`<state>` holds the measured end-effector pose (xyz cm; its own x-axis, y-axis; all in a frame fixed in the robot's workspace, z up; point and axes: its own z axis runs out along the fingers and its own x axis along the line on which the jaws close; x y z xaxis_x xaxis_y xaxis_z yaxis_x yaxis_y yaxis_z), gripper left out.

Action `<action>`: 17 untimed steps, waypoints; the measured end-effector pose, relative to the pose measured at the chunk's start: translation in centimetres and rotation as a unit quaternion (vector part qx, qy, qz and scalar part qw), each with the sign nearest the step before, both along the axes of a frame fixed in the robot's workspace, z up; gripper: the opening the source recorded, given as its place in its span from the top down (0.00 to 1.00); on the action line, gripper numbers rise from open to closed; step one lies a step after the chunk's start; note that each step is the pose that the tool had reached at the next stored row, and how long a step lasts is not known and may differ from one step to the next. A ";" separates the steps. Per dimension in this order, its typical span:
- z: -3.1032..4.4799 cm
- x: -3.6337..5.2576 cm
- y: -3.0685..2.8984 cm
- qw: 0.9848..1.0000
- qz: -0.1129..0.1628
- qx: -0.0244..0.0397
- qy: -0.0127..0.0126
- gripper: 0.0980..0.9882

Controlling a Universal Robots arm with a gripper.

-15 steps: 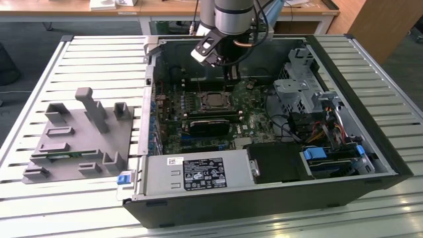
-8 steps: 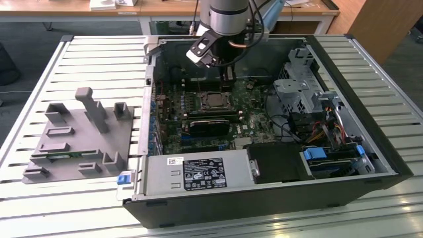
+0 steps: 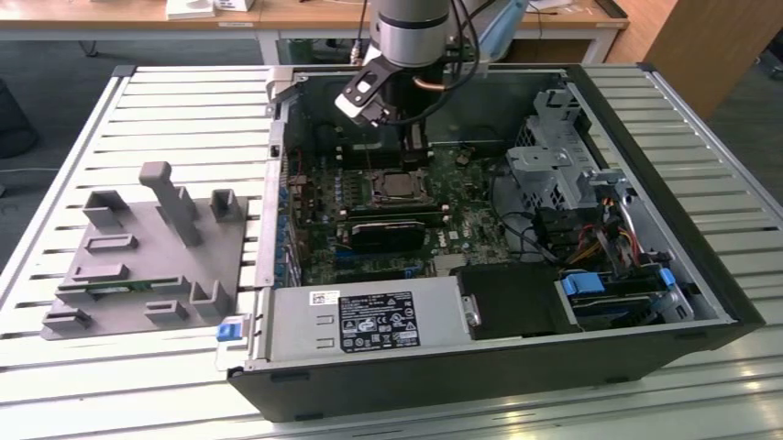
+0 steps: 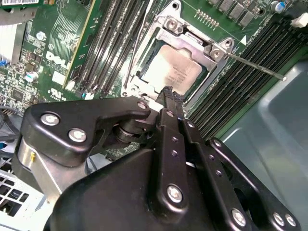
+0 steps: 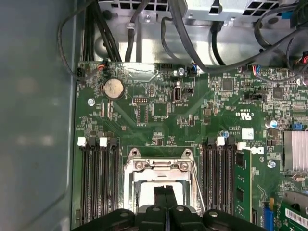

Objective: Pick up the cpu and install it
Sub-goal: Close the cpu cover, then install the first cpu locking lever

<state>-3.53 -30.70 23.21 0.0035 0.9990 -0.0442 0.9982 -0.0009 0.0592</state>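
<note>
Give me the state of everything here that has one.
cpu, seated in the socket, metal top up.
gripper, shut, holding nothing, tips over the cpu.
computer case, lying on its side, panel off, inside exposed.

The slatted table (image 3: 183, 101) is lit brightly from above, with glare seen on its slats. The motherboard (image 3: 465, 225) is shaded inside the computer case (image 3: 490, 376). Soft highlights are caught on the cpu (image 4: 171, 72) and the case wall (image 5: 33, 96).
</note>
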 end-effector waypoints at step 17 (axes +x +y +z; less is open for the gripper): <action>0.04 -0.45 0.00 1.000 0.000 0.000 0.000 0.99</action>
<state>-3.98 -30.69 23.24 0.0036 0.9990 -0.0441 0.9982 -0.0009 0.0593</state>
